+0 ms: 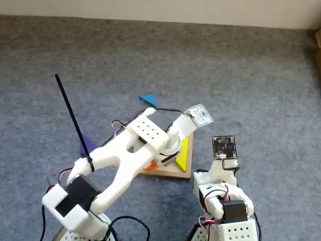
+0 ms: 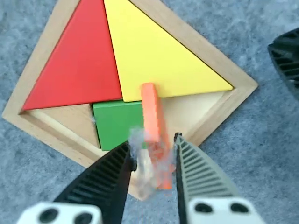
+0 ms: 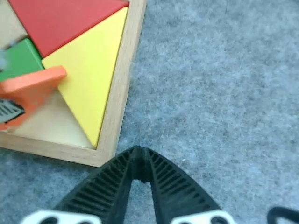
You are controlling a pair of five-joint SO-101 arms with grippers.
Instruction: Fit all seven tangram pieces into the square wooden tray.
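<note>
Orange piece (image 2: 152, 112) blurry at gripped end

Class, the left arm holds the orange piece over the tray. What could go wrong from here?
1. The orange piece stands on edge in the left gripper, its tip over the yellow triangle; released so, it may rest on neighbours rather than flat in the bare slot.
2. Pressing down could shift the tray on the carpet.

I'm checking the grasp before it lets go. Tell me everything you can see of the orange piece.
The orange piece is a flat, painted tangram tile that looks wooden; its full outline is hidden. It stands on edge, tilted, pinched by the left gripper. It is over the wooden tray's bare corner, beside the green square, with its far end at the yellow triangle's edge. Whether it touches the tray floor cannot be told.
</note>
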